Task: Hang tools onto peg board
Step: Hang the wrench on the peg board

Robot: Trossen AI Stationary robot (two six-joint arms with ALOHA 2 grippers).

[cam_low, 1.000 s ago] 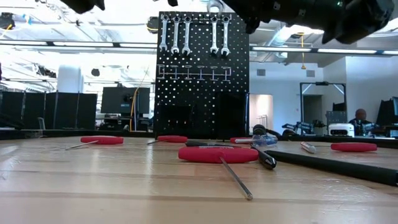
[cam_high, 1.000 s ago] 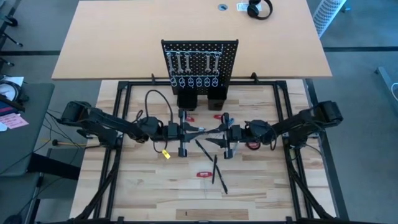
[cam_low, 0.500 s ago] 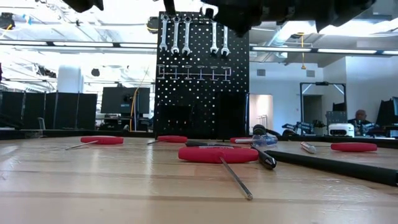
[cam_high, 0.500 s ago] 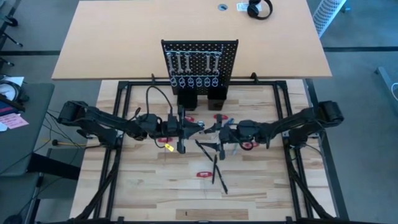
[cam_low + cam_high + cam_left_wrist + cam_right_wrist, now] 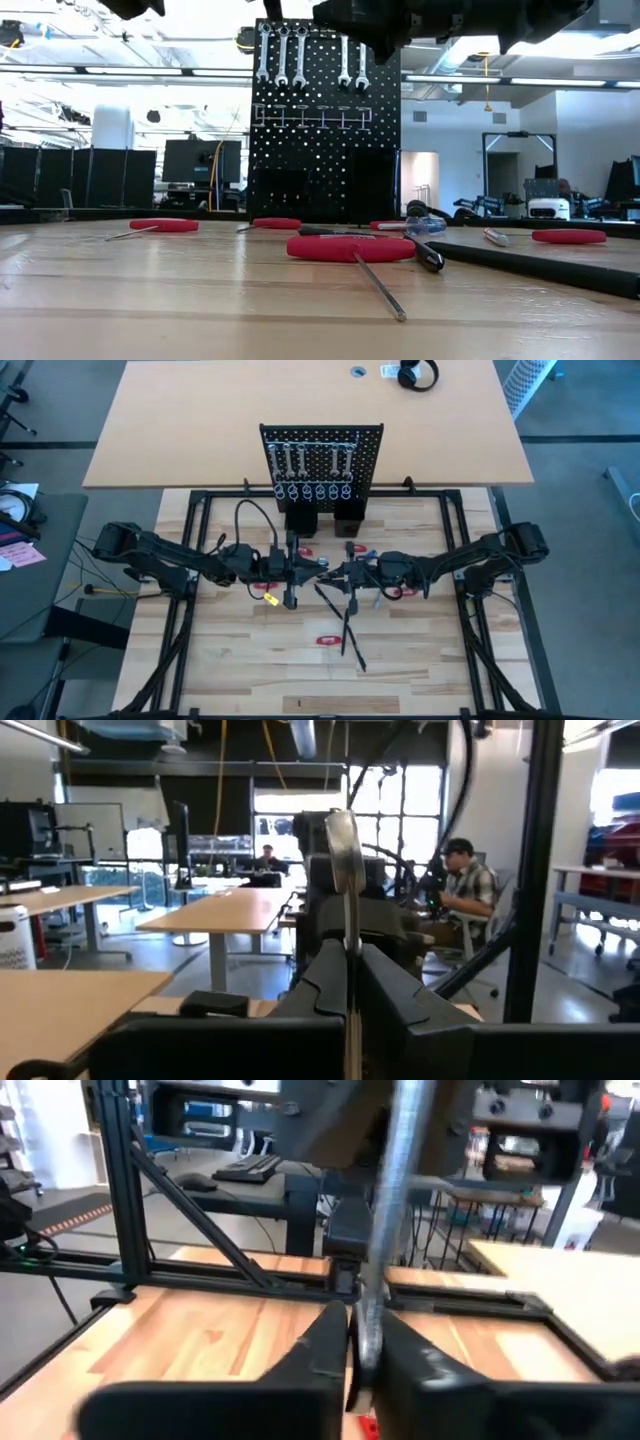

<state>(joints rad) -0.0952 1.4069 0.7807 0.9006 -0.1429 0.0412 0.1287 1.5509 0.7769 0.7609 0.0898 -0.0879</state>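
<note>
A silver wrench [image 5: 325, 566] hangs in the air above the table's middle, between my two grippers. My left gripper [image 5: 312, 565] is shut on one end of it, my right gripper [image 5: 338, 571] on the other, and the two face each other. In the left wrist view the wrench [image 5: 344, 870] rises from between the fingers, with the right gripper's body behind it. The black peg board [image 5: 320, 455] stands upright at the far edge, with several wrenches [image 5: 300, 55] hanging on it and ring hooks [image 5: 318, 491] below them. My left gripper pinches the wrench's shaft [image 5: 348, 995] between its two fingers, coming level from the table's left, fingers along the wrench. The wrench sticks out past the fingertips toward the table's right, clear of the table. My right gripper has the wrench's other end [image 5: 366, 1338] between its two fingers, coming level from the table's right, fingers along the shaft. The wrench runs on from there toward my left gripper.
Loose tools lie on the table under and near the grippers: red-handled pieces [image 5: 327, 641] [image 5: 350, 247], thin black sticks [image 5: 348, 628] and a further red piece [image 5: 403, 593]. Two black box holders [image 5: 325, 520] stand at the board's foot. A black frame rail [image 5: 540, 265] crosses the near right.
My right gripper has moved toward the table's left, up to the free end of the wrench that my left gripper holds out. The wrench has stayed level in the air.
</note>
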